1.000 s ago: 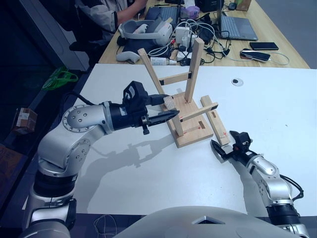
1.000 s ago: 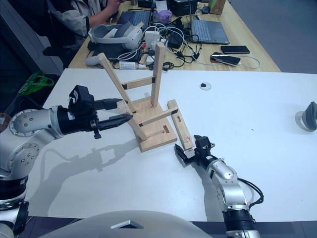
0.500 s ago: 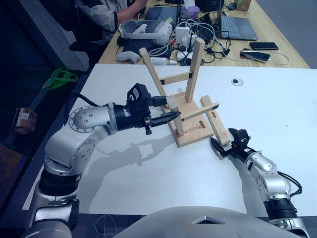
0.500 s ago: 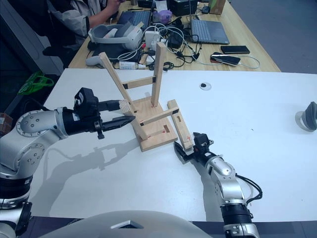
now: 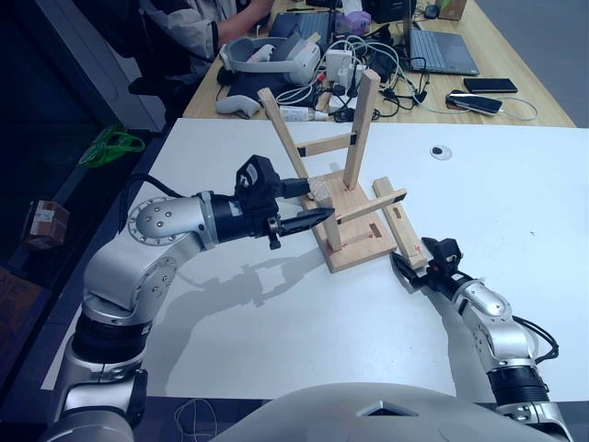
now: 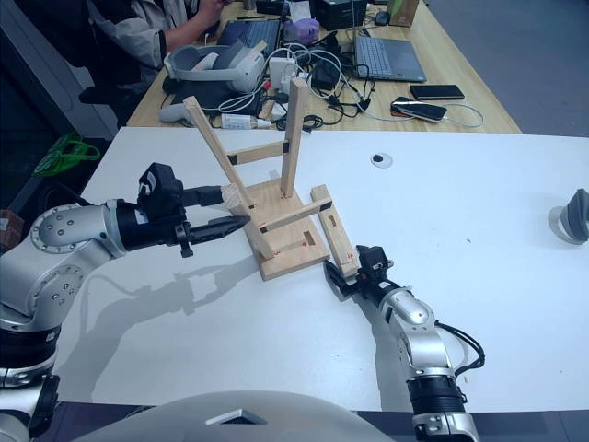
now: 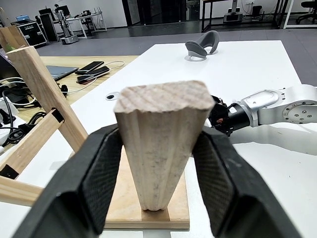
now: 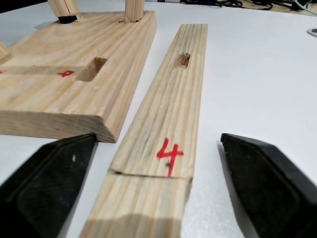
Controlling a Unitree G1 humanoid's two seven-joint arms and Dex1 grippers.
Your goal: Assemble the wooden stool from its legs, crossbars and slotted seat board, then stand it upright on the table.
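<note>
White table in a workroom, with a wooden desk behind it carrying a laptop, a white headset and a tangle of cables. The stool sits upside down near the table's middle, partly built. Its seat board lies flat, and two tall legs rise from its far side, tilted and joined by a crossbar.

My left claw reaches in from the left and is part open around the top end of a shorter leg, one dark pad on each side of the wood. That leg's lower end meets the board, and a second crossbar runs off from it toward the right.

My right claw rests low at the table's near right, still mostly open but closing. Its fingers sit on either side of the near end of a loose leg without touching it. This leg lies flat on the table just beside the board's right edge and bears a red numeral. An unfilled slot shows in the board next to it.
</note>
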